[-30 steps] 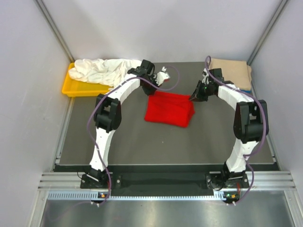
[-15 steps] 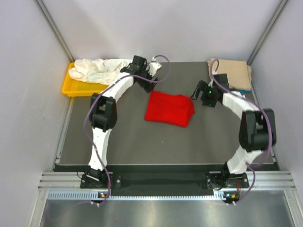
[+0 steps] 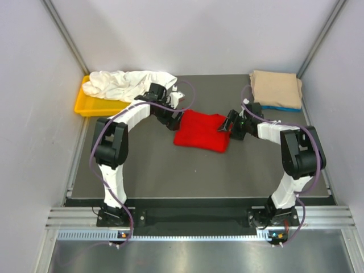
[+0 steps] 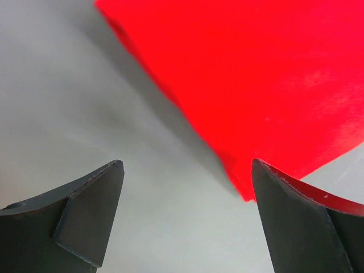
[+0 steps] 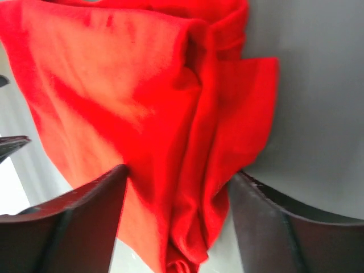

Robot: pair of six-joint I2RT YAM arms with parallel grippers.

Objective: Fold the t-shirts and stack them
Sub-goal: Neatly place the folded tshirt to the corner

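A folded red t-shirt (image 3: 200, 132) lies in the middle of the dark table. My left gripper (image 3: 174, 117) is low at its far-left corner, open; in the left wrist view the left gripper (image 4: 187, 170) has bare table between its fingers and the red t-shirt (image 4: 256, 74) just beyond, near the right finger (image 4: 296, 222). My right gripper (image 3: 227, 126) is open at the shirt's right edge. In the right wrist view the right gripper (image 5: 177, 176) straddles the bunched red t-shirt (image 5: 193, 170). A white t-shirt (image 3: 128, 84) lies crumpled at the back left. Folded tan (image 3: 277, 88) and blue (image 3: 287, 107) t-shirts are stacked back right.
A yellow tray (image 3: 85, 106) stands at the back left corner, partly under the white cloth. Grey walls close in the table on the left, back and right. The arms' bases stand on the metal rail at the near edge.
Both grippers went from shut to open. The left one came from behind the red t-shirt to its left corner; the right one moved in against its right edge.
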